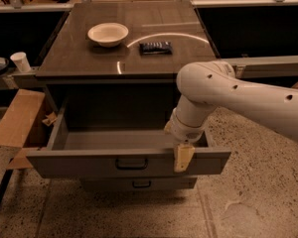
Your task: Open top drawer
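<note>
The top drawer [79,163] of the grey cabinet stands pulled far out, showing its plain grey inside. Its small black handle [131,163] sits at the middle of the flat front. My gripper [183,157] hangs from the white arm [238,95] and rests at the drawer's front edge, just right of the handle, with its beige tip down over the front panel. A shorter drawer front [139,184] with a like handle shows below, pushed further in.
On the cabinet top [79,58] lie a white bowl [108,33] and a black packet [156,47]. A paper cup [21,62] stands at the left. Brown cardboard [17,123] lies beside the drawer's left side. Speckled floor lies in front and to the right.
</note>
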### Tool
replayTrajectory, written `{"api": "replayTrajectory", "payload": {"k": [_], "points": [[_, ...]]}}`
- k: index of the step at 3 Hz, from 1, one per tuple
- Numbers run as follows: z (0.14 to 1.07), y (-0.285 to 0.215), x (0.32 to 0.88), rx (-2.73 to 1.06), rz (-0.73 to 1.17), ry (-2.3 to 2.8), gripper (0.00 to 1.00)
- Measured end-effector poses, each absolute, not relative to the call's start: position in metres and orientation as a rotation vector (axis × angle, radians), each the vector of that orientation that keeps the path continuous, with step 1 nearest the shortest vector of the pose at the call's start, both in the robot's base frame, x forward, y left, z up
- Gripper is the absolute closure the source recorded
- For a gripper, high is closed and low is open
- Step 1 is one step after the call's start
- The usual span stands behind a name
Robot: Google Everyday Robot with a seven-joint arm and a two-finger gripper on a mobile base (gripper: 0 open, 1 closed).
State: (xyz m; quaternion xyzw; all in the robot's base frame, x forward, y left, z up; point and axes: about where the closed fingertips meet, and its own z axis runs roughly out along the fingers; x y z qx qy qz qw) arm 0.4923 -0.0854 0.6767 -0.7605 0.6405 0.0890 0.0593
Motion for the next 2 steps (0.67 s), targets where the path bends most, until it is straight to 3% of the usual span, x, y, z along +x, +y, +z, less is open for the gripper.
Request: {"api": "replayTrajectory", "payload": {"k": [1,2], "points": [[0.677,-0.085,0.492,-2.303,0.269,1.939,0.0],[0.692,-0.088,0.483,-2.298,0.251,1.859,0.0]]}}
